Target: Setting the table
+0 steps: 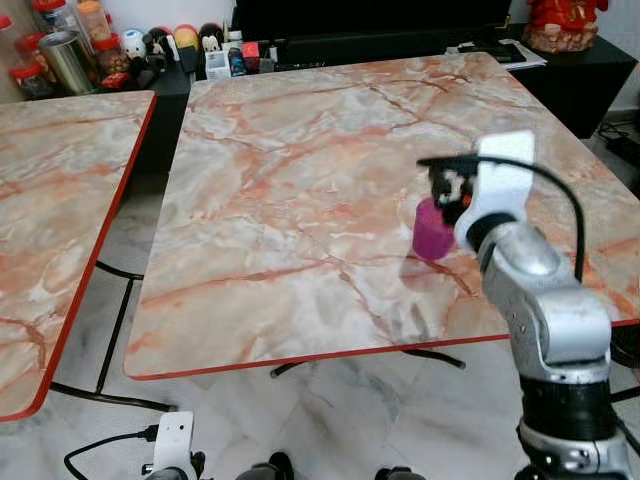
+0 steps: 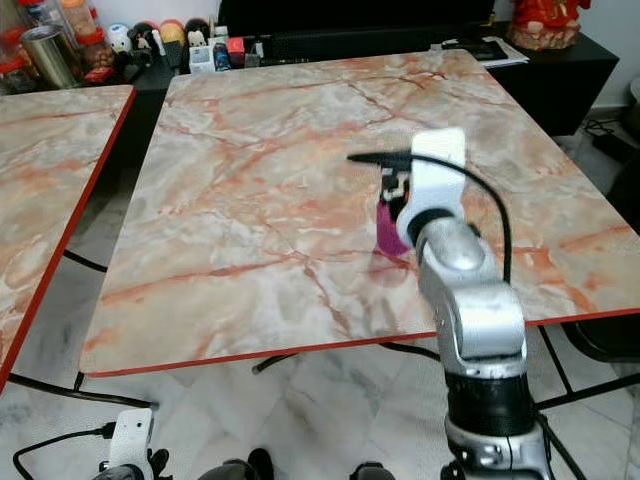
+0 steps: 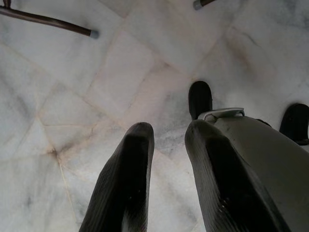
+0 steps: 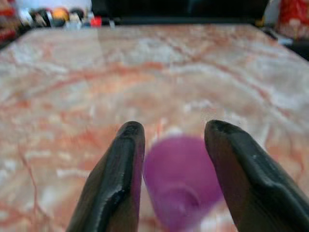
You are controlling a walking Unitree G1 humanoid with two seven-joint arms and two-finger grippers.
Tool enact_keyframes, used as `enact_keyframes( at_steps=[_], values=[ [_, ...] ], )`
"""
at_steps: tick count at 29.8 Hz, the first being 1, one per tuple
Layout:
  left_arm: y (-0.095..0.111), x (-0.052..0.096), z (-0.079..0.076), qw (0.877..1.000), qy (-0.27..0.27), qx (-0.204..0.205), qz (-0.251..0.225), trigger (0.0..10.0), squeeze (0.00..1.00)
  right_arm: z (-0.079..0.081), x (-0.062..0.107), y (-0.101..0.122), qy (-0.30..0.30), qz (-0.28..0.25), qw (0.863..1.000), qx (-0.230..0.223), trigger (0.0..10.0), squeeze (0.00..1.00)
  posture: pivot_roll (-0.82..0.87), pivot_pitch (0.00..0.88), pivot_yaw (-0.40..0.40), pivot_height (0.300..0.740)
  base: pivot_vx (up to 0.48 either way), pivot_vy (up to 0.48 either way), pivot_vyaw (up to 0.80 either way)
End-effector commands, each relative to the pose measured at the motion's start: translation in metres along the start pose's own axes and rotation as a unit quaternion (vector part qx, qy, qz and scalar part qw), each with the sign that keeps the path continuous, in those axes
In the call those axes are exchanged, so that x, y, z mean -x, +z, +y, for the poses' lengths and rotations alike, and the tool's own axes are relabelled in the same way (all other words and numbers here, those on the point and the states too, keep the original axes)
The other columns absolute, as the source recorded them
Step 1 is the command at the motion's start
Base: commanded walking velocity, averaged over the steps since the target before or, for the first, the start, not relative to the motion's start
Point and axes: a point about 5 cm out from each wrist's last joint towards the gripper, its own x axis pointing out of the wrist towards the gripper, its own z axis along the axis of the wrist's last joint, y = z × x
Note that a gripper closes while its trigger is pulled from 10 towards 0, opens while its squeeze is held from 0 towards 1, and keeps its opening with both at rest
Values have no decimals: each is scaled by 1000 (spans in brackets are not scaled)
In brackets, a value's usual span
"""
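My right gripper [image 4: 174, 179] is raised over the near right part of the marble-patterned desk [image 1: 300, 200]; its two black fingers [image 4: 113, 188] are spread, one on either side of a purple cup [image 4: 181, 181]; the wrist view is blurred, and I cannot tell whether either finger touches the cup wall; the cup [image 1: 433, 232] stands upright on the desk surface, a little right of the middle and toward the near side; my right arm [image 1: 545, 320] reaches in from the near right, a black cable [image 1: 560, 185] arching over its white wrist housing; my left gripper [image 3: 166, 145] hangs low beside my body, fingers slightly parted with a gap showing between them, pointing down at the pale tiled floor [image 3: 72, 96]; a second desk [image 1: 50, 200] of the same pattern stands to the left, apart from the first; jars and small figurines [image 1: 130, 45] line a dark shelf beyond the far edge
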Motion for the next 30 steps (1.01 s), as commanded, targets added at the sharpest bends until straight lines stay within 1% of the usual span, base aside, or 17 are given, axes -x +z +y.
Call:
enact_keyframes(
  at_steps=[1,5,6,10,11,12,18,20,26,30],
  values=[
    [-8,1,4,1000,-2,-9,21,10000,0,8,6,-1,10,7,1000,0,10000,0,-139,181,67,740,0,0,0],
    [-8,1,4,1000,-5,-10,22,10000,0,13,7,-2,17,15,1000,-6,10000,0,-137,176,68,740,0,0,0],
    [-8,1,4,1000,-6,-10,22,10000,0,13,8,-2,16,16,1000,-10,10000,1000,-134,173,67,740,0,0,0],
    [-9,2,4,1000,-6,-10,23,10000,0,14,8,0,16,16,1000,-13,10000,1000,-133,167,66,740,0,0,0],
    [-9,2,4,1000,-7,-10,23,10000,0,14,7,0,19,16,1000,-12,10000,682,-133,166,65,740,0,0,0],
    [-9,2,4,1000,-7,-11,24,10000,0,15,7,1,21,15,1000,-11,10000,0,-133,166,65,740,0,0,0],
    [-9,2,4,1000,-6,-11,25,10000,0,19,4,1,36,11,999,-17,10000,0,-129,161,65,740,0,0,0],
    [-9,2,5,1000,-4,-10,25,10000,0,23,2,3,49,1,999,-18,10000,0,-128,157,63,740,0,0,0],
    [-8,2,6,1000,3,-16,21,10000,0,24,1,5,51,-6,998,-19,10000,0,-125,162,64,740,0,0,0],
    [-8,2,6,1000,6,-16,21,10000,0,23,0,7,51,-15,998,-22,10000,0,-127,166,63,740,281,0,0]
  ],
)
